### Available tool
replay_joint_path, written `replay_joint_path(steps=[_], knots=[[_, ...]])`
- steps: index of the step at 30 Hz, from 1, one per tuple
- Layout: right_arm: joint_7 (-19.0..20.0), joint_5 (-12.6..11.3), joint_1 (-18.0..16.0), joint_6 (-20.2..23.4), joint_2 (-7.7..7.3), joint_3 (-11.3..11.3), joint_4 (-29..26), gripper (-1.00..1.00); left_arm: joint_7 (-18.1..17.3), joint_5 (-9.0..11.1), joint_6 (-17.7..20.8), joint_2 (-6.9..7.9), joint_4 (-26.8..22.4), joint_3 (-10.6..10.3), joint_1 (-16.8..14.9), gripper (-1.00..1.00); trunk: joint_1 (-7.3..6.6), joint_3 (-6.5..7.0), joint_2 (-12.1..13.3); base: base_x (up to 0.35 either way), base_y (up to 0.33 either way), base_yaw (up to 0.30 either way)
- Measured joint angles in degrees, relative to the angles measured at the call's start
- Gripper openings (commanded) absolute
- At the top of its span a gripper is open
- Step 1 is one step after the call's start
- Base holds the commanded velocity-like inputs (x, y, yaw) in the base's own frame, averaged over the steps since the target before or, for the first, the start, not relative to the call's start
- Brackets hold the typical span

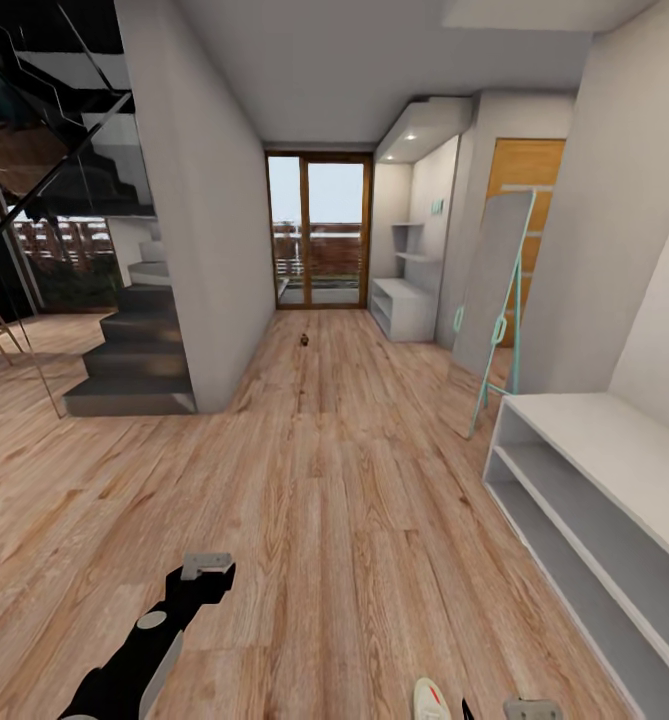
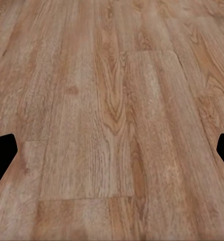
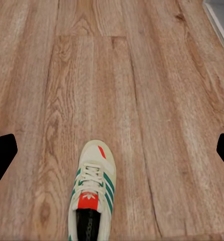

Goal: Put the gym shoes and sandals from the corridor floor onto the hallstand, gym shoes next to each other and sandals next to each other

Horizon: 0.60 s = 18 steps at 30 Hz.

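Your left pincer [image 1: 206, 566] hangs low over the corridor floor [image 1: 324, 480], its two fingers spread apart with nothing between them; its wrist camera looks down on bare wood-grain planks, with the dark fingertips [image 2: 2, 155] at the two edges of that picture.

Your right pincer [image 1: 531, 708] sits at the very bottom edge of the head view, where only its grey tip shows. From its wrist camera the fingertips [image 3: 1, 155] also stand wide apart and hold nothing.

One gym shoe [image 3: 92, 193] lies on the floor directly ahead of the right pincer and between its finger lines, not touching either finger. It rests flat on its sole, toe pointing away from the pincer, with the green stripes, the laces and the red-orange tongue tag facing up. In the head view the shoe's white toe [image 1: 431, 700] peeks in just beside the right pincer, on the side toward the left one.

A white shelf unit stands far ahead of both pincers, against the right-hand wall near the glass door [image 1: 319, 235]. A small dark object [image 1: 304, 340] lies on the floor well ahead, too small to identify. The hallstand, long and white with open shelves, runs along the wall on the outer side of the right pincer.
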Motion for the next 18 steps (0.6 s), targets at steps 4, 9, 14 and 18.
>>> replay_joint_path(steps=[4, 9, 14, 18], knots=[[0.0, 0.0, 0.0, 0.0, 0.00, 0.0, 0.1, 1.00, 0.0, 0.0, -0.1, 0.01, 0.0, 0.0, 0.0, 1.00, 0.88, -0.72, -1.6, 0.000, 0.000, 0.000], [0.0, 0.1, 0.0, 0.0, 0.00, 0.0, 0.3, 1.00, 0.0, 0.0, -0.1, -0.01, 0.0, 0.0, 0.0, 1.00, 1.98, -1.62, -3.6, 0.000, 0.000, 0.000], [0.0, 0.0, 0.0, 0.0, 0.00, 0.0, 0.3, 1.00, 0.0, 0.0, -0.1, -0.02, 0.0, 0.0, 0.0, 1.00, 3.08, -2.51, -5.6, 0.000, 0.000, 0.000], [0.0, 0.0, 0.0, 0.0, 0.00, 0.0, 0.3, 1.00, 0.0, 0.0, -0.1, -0.02, 0.0, 0.0, 0.0, 1.00, 3.95, -3.23, -7.2, 0.000, 0.000, 0.000]])
